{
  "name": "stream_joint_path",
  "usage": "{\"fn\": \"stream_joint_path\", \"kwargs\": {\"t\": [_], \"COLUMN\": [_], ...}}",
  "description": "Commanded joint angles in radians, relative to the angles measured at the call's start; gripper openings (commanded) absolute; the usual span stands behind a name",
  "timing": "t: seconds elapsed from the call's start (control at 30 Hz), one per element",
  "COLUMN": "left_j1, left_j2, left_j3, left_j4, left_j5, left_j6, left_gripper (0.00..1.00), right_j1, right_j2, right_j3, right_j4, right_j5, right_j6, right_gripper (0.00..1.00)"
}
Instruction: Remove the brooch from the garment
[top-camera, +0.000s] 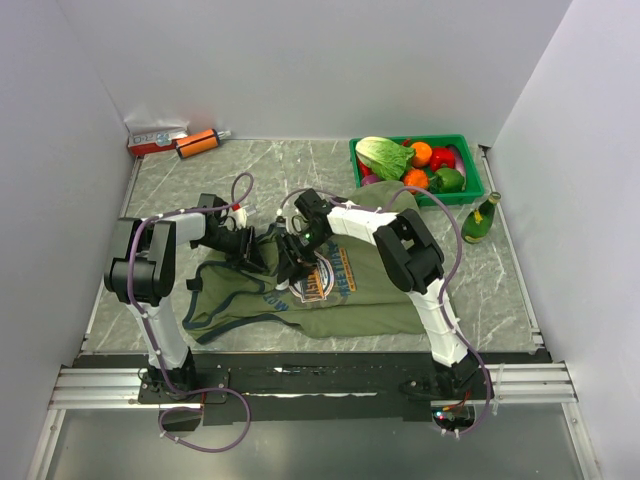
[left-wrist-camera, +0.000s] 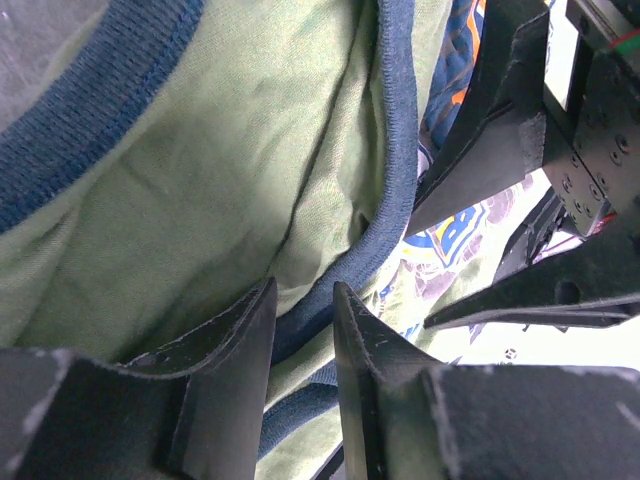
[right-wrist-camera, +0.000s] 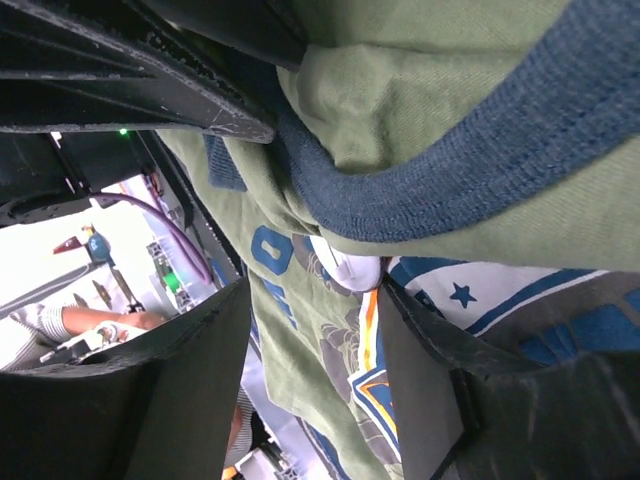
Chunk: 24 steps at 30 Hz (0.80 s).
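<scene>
The right wrist view best shows the brooch (right-wrist-camera: 345, 268), just under the garment's (top-camera: 370, 305) navy collar (right-wrist-camera: 450, 190), between the right gripper's (right-wrist-camera: 312, 295) parted jaws. The left gripper (left-wrist-camera: 304, 288) is slightly open over that collar. Overhead, a green crate (top-camera: 476, 168) holds cabbage (top-camera: 384, 156) and oranges (top-camera: 421, 152).

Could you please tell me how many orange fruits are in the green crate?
2: one orange fruit by the cabbage, another nearer us in the crate; more may be hidden.

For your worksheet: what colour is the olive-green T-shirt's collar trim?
The collar trim is navy blue, clearest in the right wrist view.
</scene>
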Motion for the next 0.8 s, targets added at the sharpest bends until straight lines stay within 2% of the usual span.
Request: {"fn": "stream_joint_path", "kwargs": {"t": [0.0, 0.07, 0.2, 0.4, 0.53, 0.63, 0.7, 0.77], "left_j1": [0.002, 0.002, 0.002, 0.005, 0.004, 0.005, 0.007, 0.01], "left_j2": [0.018, 0.021, 0.018, 0.019, 0.007, -0.002, -0.011, -0.043], "left_j3": [0.011, 0.013, 0.01, 0.023, 0.023, 0.023, 0.028, 0.03], "left_j4": [0.004, 0.001, -0.001, -0.007, -0.006, -0.01, -0.019, -0.015], "left_j5": [0.009, 0.006, 0.004, 0.001, -0.015, -0.022, -0.011, 0.011], "left_j6": [0.012, 0.012, 0.015, 0.015, 0.031, 0.041, 0.042, 0.045], "left_gripper": [0.35, 0.35, 0.35, 0.35, 0.34, 0.34, 0.35, 0.35], "right_j1": [-0.009, -0.008, -0.011, -0.014, -0.02, -0.02, -0.02, -0.022], "right_j2": [0.053, 0.056, 0.037, 0.037, 0.051, 0.06, 0.054, 0.036], "right_j3": [0.029, 0.034, 0.028, 0.039, 0.062, 0.08, 0.094, 0.105], "right_j4": [0.014, 0.032, 0.078, 0.083, 0.081, 0.081, 0.07, 0.043], "right_j5": [0.077, 0.049, -0.043, -0.049, -0.057, -0.066, -0.07, -0.051], "right_j6": [0.001, 0.001, 0.005, 0.004, -0.007, -0.018, -0.034, -0.077], "right_gripper": [0.53, 0.47, 0.29, 0.21, 0.24, 0.16, 0.06, 0.0]}}
